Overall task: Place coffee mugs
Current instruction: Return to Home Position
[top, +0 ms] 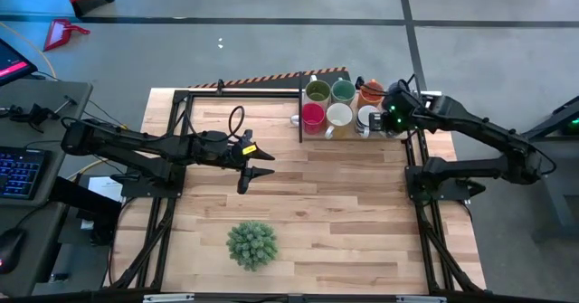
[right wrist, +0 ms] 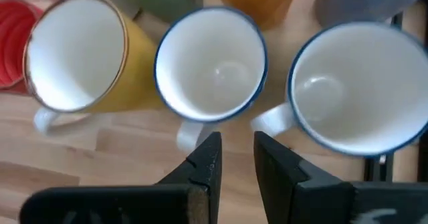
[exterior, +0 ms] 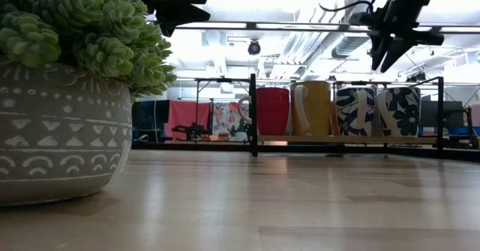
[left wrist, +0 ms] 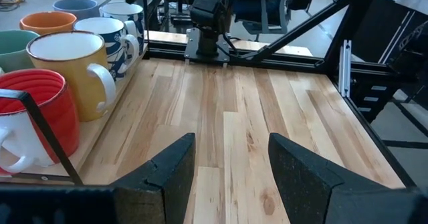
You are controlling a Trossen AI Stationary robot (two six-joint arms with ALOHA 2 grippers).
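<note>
Several coffee mugs stand upright in a black-framed rack (top: 301,113) at the table's far edge: olive (top: 317,91), teal (top: 343,90), orange (top: 371,92), red (top: 313,115), yellow with a white inside (right wrist: 80,57), and two blue-and-white ones (right wrist: 210,63) (right wrist: 358,83). My right gripper (right wrist: 234,150) hangs just above the two blue-and-white mugs at the rack's right end, pointing steeply down. Its fingers stand a little apart with nothing between them. My left gripper (top: 253,163) hovers partly open over the table's middle, left of the rack, and holds nothing.
A spiky green plant in a patterned grey pot (top: 251,244) stands near the table's front edge. Black frame rails (top: 418,158) run along the table's sides. Bare wood (top: 344,203) lies between the rack and the plant.
</note>
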